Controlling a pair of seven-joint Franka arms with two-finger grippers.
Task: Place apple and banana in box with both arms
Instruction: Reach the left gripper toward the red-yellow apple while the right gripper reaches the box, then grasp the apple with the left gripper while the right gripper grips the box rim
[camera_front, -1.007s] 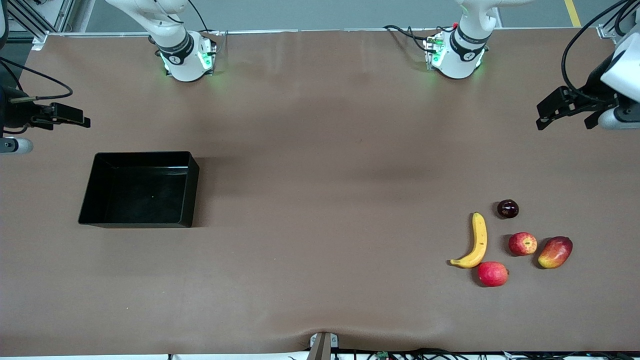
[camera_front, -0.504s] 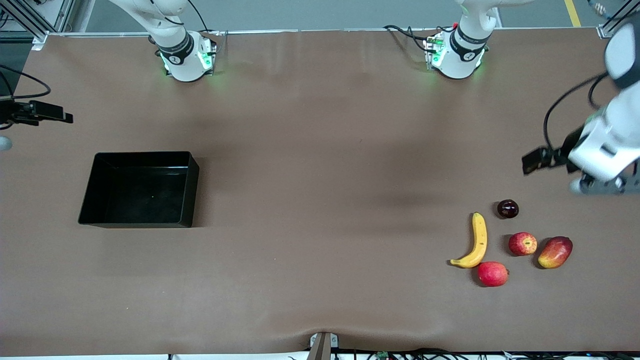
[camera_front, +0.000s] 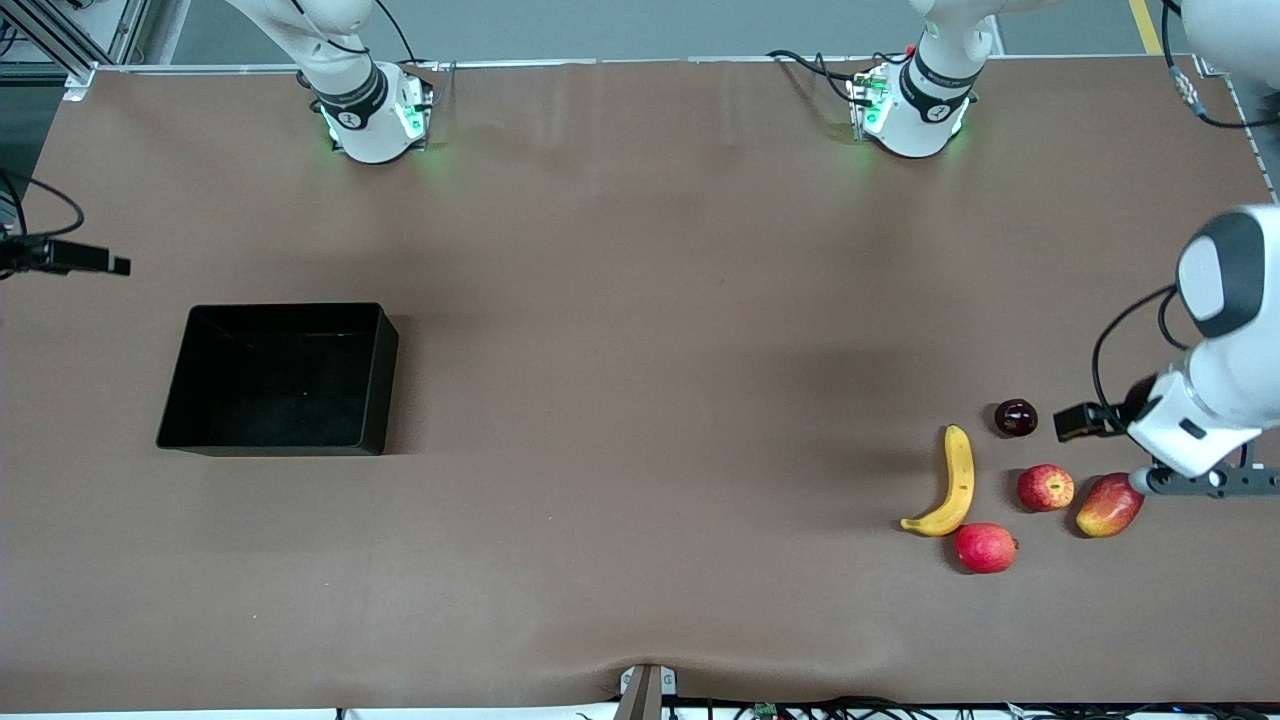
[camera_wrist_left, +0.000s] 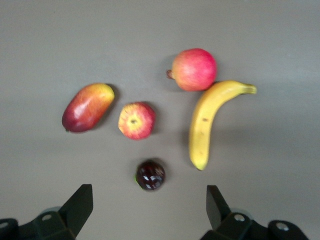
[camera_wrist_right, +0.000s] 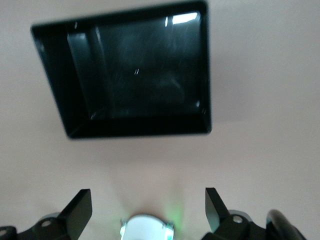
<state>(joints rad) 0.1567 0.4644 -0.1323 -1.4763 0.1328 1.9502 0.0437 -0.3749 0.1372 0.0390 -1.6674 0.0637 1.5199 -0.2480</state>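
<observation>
**A:** How do you expect the fruit to handle?

**B:** The banana (camera_wrist_left: 211, 119) looks stiff enough to lift whole, though its skin is smooth and it could pivot between narrow fingers. I'd take it across the thick middle of the curve, not at a dark tip. The apple (camera_wrist_left: 136, 120) is small, round and firm; I'd judge it light, but apt to roll, so the jaws should close on its widest part with the stem hollow up.

**B:** Both lie on the brown table (camera_front: 640, 400) toward the left arm's end, in a cluster with a mango (camera_wrist_left: 87, 106), a plain pinkish-red fruit (camera_wrist_left: 194, 69) and a small dark round fruit (camera_wrist_left: 150, 175).

**A:** And relative to the jaws?

**B:** The left gripper (camera_wrist_left: 149, 205) hangs above the cluster, wide open and empty. The dark fruit sits almost centred between its fingers, the apple just ahead of it, the banana ahead of one fingertip, the mango ahead of the other.

**A:** The arm's pose?

**B:** The left forearm slants in from the table's end, wrist pointing down at the fruit.

**A:** And the right one?

**B:** The right gripper (camera_wrist_right: 149, 205) is moving, spread wide and holding nothing. The box (camera_wrist_right: 60, 95), empty, lies ahead of its fingertips, well apart from the fruit.
</observation>
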